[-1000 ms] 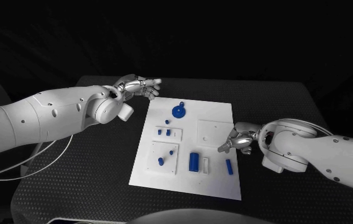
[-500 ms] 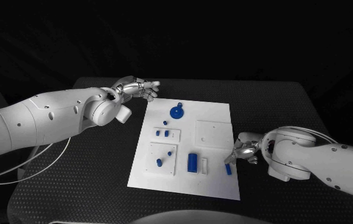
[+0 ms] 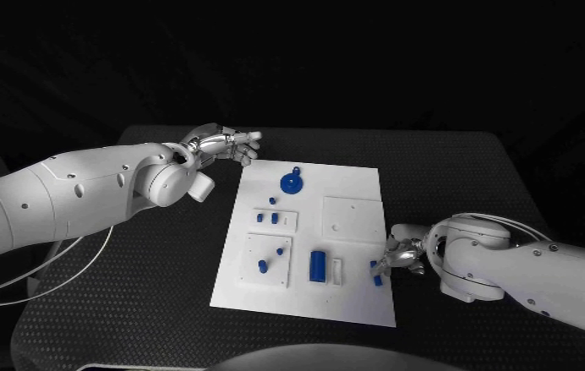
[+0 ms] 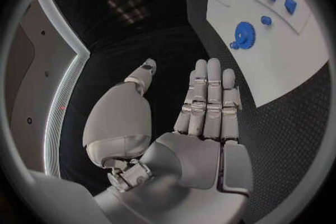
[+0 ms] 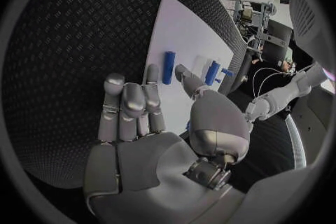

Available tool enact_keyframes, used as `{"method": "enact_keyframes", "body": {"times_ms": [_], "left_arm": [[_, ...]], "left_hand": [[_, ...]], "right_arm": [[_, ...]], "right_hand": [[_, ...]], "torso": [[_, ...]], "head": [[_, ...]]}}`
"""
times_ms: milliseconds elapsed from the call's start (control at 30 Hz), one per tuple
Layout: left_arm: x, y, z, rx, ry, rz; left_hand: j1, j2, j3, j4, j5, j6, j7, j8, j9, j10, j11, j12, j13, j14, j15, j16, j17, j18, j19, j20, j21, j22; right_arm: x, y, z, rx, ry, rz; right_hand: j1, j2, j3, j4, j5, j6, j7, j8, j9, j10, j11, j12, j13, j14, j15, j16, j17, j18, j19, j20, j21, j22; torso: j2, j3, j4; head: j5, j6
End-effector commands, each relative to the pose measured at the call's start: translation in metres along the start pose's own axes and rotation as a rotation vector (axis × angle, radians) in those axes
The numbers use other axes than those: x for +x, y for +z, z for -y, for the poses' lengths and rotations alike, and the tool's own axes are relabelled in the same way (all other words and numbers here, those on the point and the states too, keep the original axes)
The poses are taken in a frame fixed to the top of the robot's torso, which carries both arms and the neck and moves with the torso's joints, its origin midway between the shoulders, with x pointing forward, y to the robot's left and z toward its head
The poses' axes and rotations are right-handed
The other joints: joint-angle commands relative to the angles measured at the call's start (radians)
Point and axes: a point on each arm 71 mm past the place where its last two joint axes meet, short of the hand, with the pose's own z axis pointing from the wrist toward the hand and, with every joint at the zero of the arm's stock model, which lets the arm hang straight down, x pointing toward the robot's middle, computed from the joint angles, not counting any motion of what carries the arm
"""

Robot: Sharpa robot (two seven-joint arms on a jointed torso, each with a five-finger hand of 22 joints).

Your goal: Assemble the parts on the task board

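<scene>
- The task board is a single white plate lying flat in the middle of the surface, its long axis running away from the robot, the far end leaning slightly to the right in the head view.
- Blue parts on it, counted in the head view: one gear near the far end with a small knob just beyond it; two small pegs side by side on a raised white tile below the gear; two small pieces on a larger tile near the front left; one long cylinder lying beside that tile, its long axis along the board's length; one bar near the board's right edge, also lying lengthwise.
- A bare white tile sits on the board's right half.
- The right robot hand is at the board's right edge, just beside the bar; the right wrist view shows its fingers extended and close together, the thumb apart, nothing held.
- The left robot hand hovers off the board's far left corner, fingers straight and side by side, palm empty.
- The surface is black with a fine textured weave; the room behind it is dark.
</scene>
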Motion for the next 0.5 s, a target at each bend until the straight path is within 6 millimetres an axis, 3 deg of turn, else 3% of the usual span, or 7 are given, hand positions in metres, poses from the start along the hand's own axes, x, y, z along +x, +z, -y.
{"method": "enact_keyframes", "body": {"times_ms": [33, 333, 400, 500], "left_arm": [[0.003, 0.000, 0.002, 0.013, -0.001, -0.020], [0.002, 0.000, 0.002, 0.012, -0.002, -0.018], [0.002, -0.001, 0.001, 0.012, -0.001, -0.017], [0.001, -0.001, 0.001, 0.011, -0.001, -0.016]], "left_hand": [[0.010, 0.001, -0.005, 0.000, -0.005, 0.000, -0.006, 0.003, 0.001, 0.008, 0.001, -0.005, 0.000, -0.002, 0.004, -0.006, 0.002, 0.014, -0.005, -0.002, -0.005, 0.022], [0.010, 0.001, -0.007, 0.001, -0.005, 0.000, -0.006, 0.003, 0.001, 0.008, 0.001, -0.005, -0.001, -0.002, 0.004, -0.007, 0.002, 0.015, -0.005, -0.002, -0.005, 0.022], [0.011, 0.001, -0.008, 0.001, -0.005, 0.000, -0.006, 0.003, 0.001, 0.008, 0.001, -0.005, -0.001, -0.002, 0.004, -0.007, 0.002, 0.015, -0.005, -0.002, -0.005, 0.022], [0.011, 0.001, -0.008, 0.002, -0.005, 0.000, -0.006, 0.003, 0.001, 0.008, 0.001, -0.005, -0.001, -0.002, 0.004, -0.007, 0.002, 0.015, -0.005, -0.002, -0.005, 0.022]], "right_arm": [[0.004, 0.003, -0.002, 0.005, -0.048, 0.008], [0.009, 0.005, -0.013, -0.024, -0.110, 0.030], [0.011, 0.005, -0.015, -0.029, -0.138, 0.042], [0.014, 0.005, -0.017, -0.034, -0.179, 0.047]], "right_hand": [[-0.010, -0.001, -0.002, 0.003, -0.006, -0.002, 0.003, -0.007, -0.003, 0.002, -0.005, -0.005, -0.001, -0.004, -0.002, -0.003, 0.000, 0.012, -0.007, 0.000, -0.003, -0.001], [0.005, -0.001, 0.011, -0.001, -0.006, -0.002, 0.004, -0.009, -0.002, -0.001, -0.005, -0.011, -0.006, -0.004, -0.002, -0.003, 0.000, 0.012, -0.007, -0.001, -0.003, -0.001], [0.024, -0.009, 0.040, 0.004, -0.004, -0.002, 0.005, -0.012, -0.003, -0.003, -0.004, -0.017, -0.011, -0.003, 0.000, -0.004, -0.001, 0.012, -0.005, -0.001, -0.003, -0.001], [0.114, -0.033, 0.160, 0.011, -0.001, -0.005, 0.009, -0.019, -0.006, -0.006, 0.000, -0.026, -0.017, -0.001, 0.004, -0.007, -0.004, 0.012, -0.003, 0.000, -0.004, -0.003]], "torso": [[0.001, 0.0004, -0.0001], [0.000, 0.0007, 0.0001], [0.000, 0.0008, 0.0000], [0.000, 0.0008, -0.0003]], "head": [[0.001, -0.002], [0.003, -0.008], [0.002, -0.009], [0.002, -0.010]]}}
